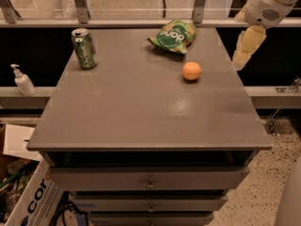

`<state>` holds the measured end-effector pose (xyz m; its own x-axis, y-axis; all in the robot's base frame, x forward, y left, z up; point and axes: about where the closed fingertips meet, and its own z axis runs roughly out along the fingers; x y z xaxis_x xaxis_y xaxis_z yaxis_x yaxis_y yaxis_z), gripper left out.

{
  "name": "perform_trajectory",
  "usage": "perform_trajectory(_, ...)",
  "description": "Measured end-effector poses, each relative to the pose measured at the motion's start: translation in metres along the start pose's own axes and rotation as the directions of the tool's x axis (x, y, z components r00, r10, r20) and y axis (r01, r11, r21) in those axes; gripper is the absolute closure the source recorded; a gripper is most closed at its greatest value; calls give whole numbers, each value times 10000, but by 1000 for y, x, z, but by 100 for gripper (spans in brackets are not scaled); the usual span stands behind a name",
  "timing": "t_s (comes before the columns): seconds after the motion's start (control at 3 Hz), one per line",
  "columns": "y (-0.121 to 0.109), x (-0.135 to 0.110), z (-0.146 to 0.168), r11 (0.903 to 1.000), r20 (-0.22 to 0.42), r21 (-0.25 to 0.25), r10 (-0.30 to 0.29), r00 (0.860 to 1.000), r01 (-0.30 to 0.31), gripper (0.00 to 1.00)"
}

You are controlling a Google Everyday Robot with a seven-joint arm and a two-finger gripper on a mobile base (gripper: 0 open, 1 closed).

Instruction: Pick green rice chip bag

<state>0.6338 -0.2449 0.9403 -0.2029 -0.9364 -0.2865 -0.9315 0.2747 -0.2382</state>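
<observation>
The green rice chip bag (172, 35) lies on the far part of the grey cabinet top (141, 112), right of centre, with white lettering facing up. My gripper (246, 48) hangs off the table's right edge at the far right, its pale yellow fingers pointing down. It is well to the right of the bag and holds nothing.
A green soda can (84, 48) stands at the far left of the top. An orange (192, 71) lies just in front of the bag. A soap dispenser (22, 80) sits on a ledge to the left. A cardboard box (28, 197) is on the floor at lower left.
</observation>
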Motion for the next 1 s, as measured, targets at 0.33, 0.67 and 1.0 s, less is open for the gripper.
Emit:
perform_trajectory(0.33, -17, 1, 8, 9997, 30, 249, -48, 10000, 47, 0)
perform_trajectory(0.67, -36, 2, 13, 9974, 197, 705, -173, 9997, 159, 0)
perform_trajectory(1.0, -56, -1, 23, 9947, 324, 993, -300, 9990, 266, 0)
